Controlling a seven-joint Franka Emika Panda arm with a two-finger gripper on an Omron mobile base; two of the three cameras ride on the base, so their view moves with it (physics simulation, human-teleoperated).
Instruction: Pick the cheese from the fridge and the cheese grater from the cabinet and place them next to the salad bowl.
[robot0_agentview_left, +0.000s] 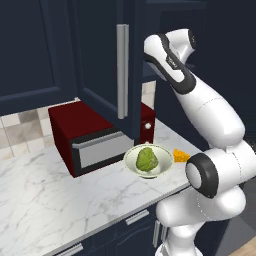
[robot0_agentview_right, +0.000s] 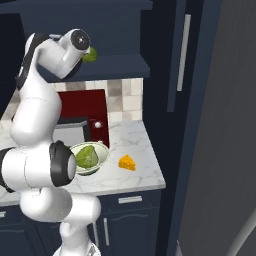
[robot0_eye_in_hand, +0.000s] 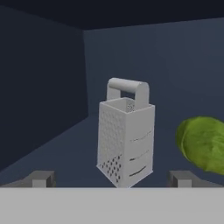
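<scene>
Gripper fingers spread wide, empty, inside the dark navy wall cabinet. Silver perforated box grater stands centred just beyond; advance straight, avoid the loose green lump at right.

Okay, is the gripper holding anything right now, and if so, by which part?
Nothing is held. The gripper is open inside the cabinet, its fingertips spread wide, and the cheese grater stands upright ahead of them, untouched.

The white arm is raised high and bent forward at the wrist; the tool is held wide open, both fingertips level.
</scene>
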